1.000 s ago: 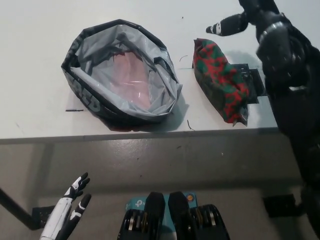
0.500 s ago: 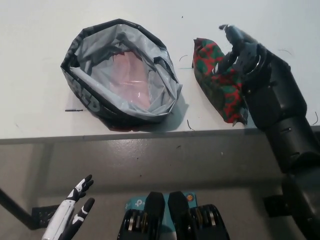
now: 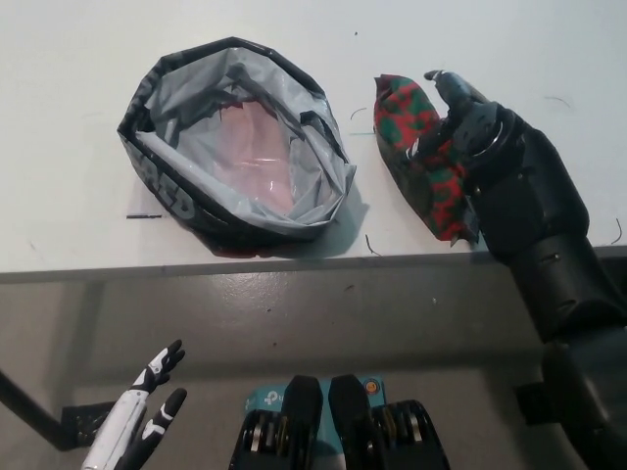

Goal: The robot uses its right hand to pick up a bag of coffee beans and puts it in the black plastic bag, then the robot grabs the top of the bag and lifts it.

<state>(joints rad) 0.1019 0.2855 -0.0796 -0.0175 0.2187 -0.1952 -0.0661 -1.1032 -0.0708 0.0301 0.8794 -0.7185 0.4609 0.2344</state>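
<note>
A white table (image 3: 69,117) fills the far part of my view, its near edge running straight across, with grey floor (image 3: 294,323) below it. On the table, left of centre, sits the black plastic bag (image 3: 147,166), its mouth wide open and its rim rolled outward so the pale grey lining faces up; something pinkish shows at the bottom of it. A short dark mark lies on the table just left of the bag's near side.

To the right of the bag, apart from it, lies the bag of coffee beans (image 3: 404,116), patterned in red and green, stretched from far-left to near-right with its near end close to the table's edge. My black right hand (image 3: 472,129) rests against the right side of this packet, my fingers (image 3: 446,86) curled over its far part and pressing into it. The hand touches the packet, but I cannot tell whether I have a firm grip, since my own hand hides the contact. The packet lies on the table.

My white left hand (image 3: 147,403) hangs low at the near left, below the table edge, its fingers spread and holding nothing.
</note>
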